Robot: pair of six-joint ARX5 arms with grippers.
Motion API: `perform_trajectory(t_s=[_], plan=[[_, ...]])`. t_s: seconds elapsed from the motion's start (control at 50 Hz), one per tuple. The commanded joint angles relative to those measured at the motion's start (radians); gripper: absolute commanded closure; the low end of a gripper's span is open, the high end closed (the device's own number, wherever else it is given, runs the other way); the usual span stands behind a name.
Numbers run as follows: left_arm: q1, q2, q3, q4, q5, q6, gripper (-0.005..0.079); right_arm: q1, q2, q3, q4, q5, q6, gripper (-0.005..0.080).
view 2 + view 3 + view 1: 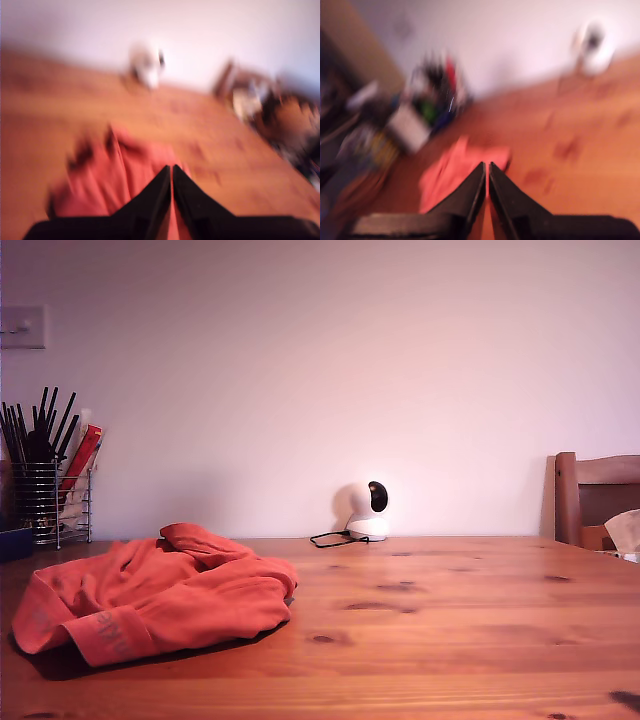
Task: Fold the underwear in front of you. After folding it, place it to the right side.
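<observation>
The underwear [160, 595], a coral-red bundle with faint lettering on its paler waistband, lies bunched on the wooden table [450, 630] at the exterior view's left. No arm shows in that view. Both wrist views are blurred by motion. My first gripper [171, 169] is shut, its black fingers meeting above the table with the underwear [112, 182] beneath and just beyond them. My second gripper [486, 165] is also shut, and the underwear [452, 175] lies below its tips. Neither gripper holds any cloth that I can see.
A white camera [368, 510] with a black cable stands at the table's back. A wire rack of dark utensils [45, 495] is at the exterior view's left, beside the underwear. A wooden chair [597, 500] is at that view's right edge.
</observation>
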Motion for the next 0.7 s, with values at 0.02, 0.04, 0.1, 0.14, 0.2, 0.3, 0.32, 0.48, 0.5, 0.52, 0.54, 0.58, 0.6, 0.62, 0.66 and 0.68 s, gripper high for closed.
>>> perform_trajectory(t_s=[0.02,0.04,0.1,0.14,0.2,0.3,0.32,0.48,0.5,0.52,0.54,0.58,0.6,0.62,0.66,0.68], plan=[[-0.017,0.108,0.052,-0.007,0.023,0.085,0.0762,0.036,0.078,0.038,0.006,-0.022,0.002,0.0765],[-0.021,0.132,0.062,-0.010,0.029,0.109,0.0762,0.045,0.098,0.043,0.006,-0.027,0.001,0.0764],[-0.039,0.223,0.099,-0.031,0.037,0.172,0.0762,0.076,0.166,0.059,0.006,-0.028,-0.003,0.0764],[-0.051,0.285,0.125,-0.044,0.038,0.214,0.0762,0.098,0.208,0.073,0.006,-0.027,-0.005,0.0765],[-0.071,0.374,0.159,-0.067,0.038,0.268,0.0762,0.134,0.274,0.091,0.014,-0.026,-0.011,0.0764],[-0.109,0.509,0.209,-0.092,0.037,0.375,0.0762,0.190,0.378,0.124,0.020,-0.019,-0.033,0.0764],[-0.115,0.531,0.217,-0.098,0.036,0.375,0.0762,0.203,0.400,0.133,0.020,-0.015,-0.033,0.0764],[-0.166,0.686,0.275,-0.123,-0.082,0.479,0.0762,0.283,0.558,0.203,0.021,0.023,-0.048,0.0764],[-0.171,0.703,0.281,-0.123,-0.108,0.491,0.0762,0.288,0.578,0.214,0.021,0.029,-0.058,0.0764],[-0.177,0.720,0.288,-0.122,-0.136,0.491,0.0762,0.304,0.596,0.224,0.021,0.035,-0.068,0.0764],[-0.182,0.737,0.294,-0.122,-0.168,0.491,0.0762,0.315,0.610,0.232,0.022,0.040,-0.077,0.0764],[-0.191,0.769,0.306,-0.122,-0.215,0.520,0.0762,0.334,0.644,0.253,0.026,0.053,-0.094,0.0764],[-0.195,0.785,0.312,-0.123,-0.236,0.525,0.0762,0.343,0.661,0.262,0.027,0.060,-0.101,0.0764],[-0.198,0.800,0.317,-0.122,-0.252,0.532,0.0762,0.351,0.677,0.272,0.029,0.066,-0.111,0.0764],[-0.208,0.835,0.328,-0.121,-0.264,0.539,0.0762,0.364,0.707,0.290,0.029,0.079,-0.120,0.0764],[-0.211,0.846,0.332,-0.118,-0.264,0.539,0.0762,0.372,0.723,0.299,0.029,0.081,-0.126,0.0764]])
